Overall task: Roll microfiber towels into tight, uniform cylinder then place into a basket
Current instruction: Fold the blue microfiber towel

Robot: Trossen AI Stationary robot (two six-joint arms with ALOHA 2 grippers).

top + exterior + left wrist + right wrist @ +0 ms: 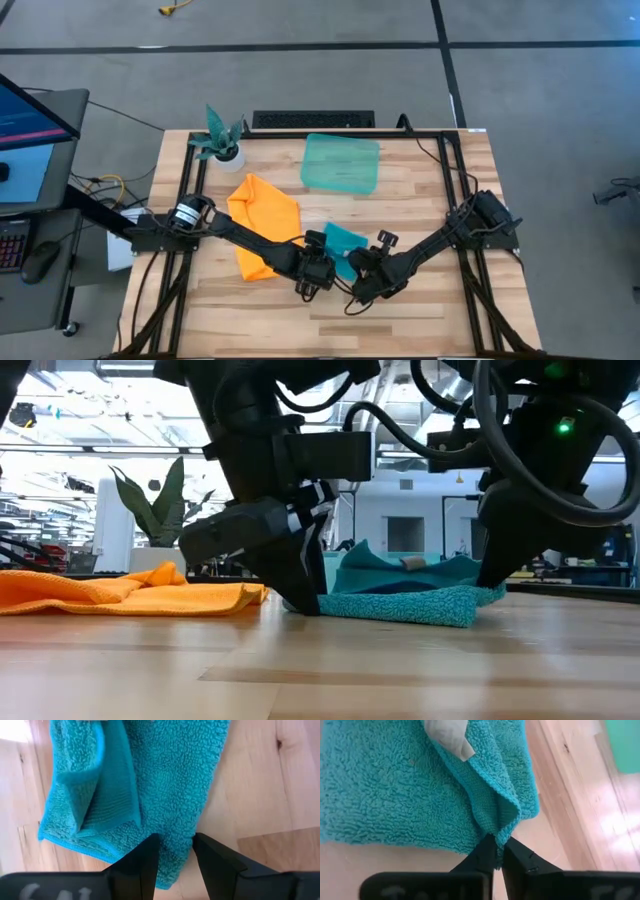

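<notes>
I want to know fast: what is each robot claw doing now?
Left gripper: open, fingers astride the blue towel's edge.
Right gripper: shut on the blue towel.

A workshop bay around a pale wood table, lit from overhead.

The floor (300, 70) was grey and smooth, crossed by dark seam lines, with a small yellow cable (172, 9) lying at 11 o'clock. At 9 o'clock stood a dark desk (45, 190) carrying a lit monitor (25, 115), a keyboard (10, 245) and a mouse (40, 262). The butcher-block table (420, 300) sat in a black frame, a small white pot with a teal plant (222, 140) at its 11 o'clock corner. Seen level across the tabletop, the room behind was bright, with ceiling lights (90, 405), pale walls (420, 520) and a tall leafy plant (160, 505).
</notes>
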